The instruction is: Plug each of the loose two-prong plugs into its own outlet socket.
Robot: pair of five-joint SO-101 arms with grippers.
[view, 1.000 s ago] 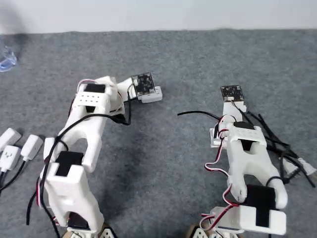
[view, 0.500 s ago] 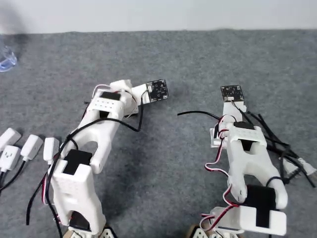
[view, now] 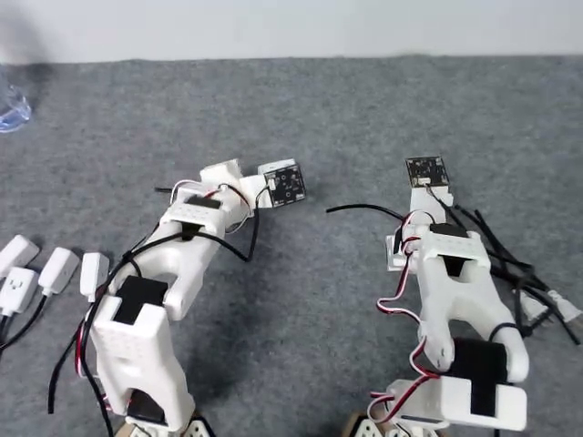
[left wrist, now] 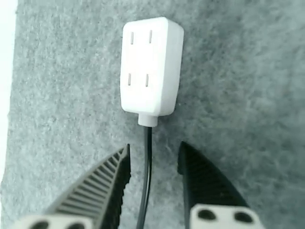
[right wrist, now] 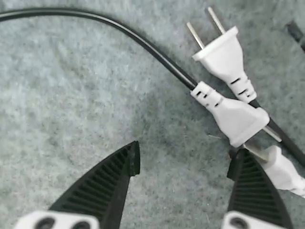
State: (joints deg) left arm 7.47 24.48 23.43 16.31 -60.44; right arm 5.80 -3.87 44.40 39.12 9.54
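A white outlet block (left wrist: 151, 67) with two pairs of slots lies flat on the grey carpet in the left wrist view. Its black cord (left wrist: 147, 181) runs back between the fingers of my left gripper (left wrist: 154, 150), which stands open just short of the block and touches nothing. In the right wrist view my right gripper (right wrist: 187, 156) is open above the carpet. Beyond its fingertips lie three white two-prong plugs: one with bare prongs (right wrist: 221, 50), one on a black cord (right wrist: 233, 114), and one beside the far finger (right wrist: 281, 167). The high view shows the left arm (view: 187, 232) and the right arm (view: 455, 273).
More white outlet blocks (view: 56, 270) lie at the table's left edge. A tangle of black cables (view: 496, 250) and a white plug (view: 547, 309) lie right of the right arm. A clear object (view: 9, 109) sits at the far left. Open carpet lies between the arms.
The left arm has swung to the right and drawn back a little toward its base. The right arm has kept still.
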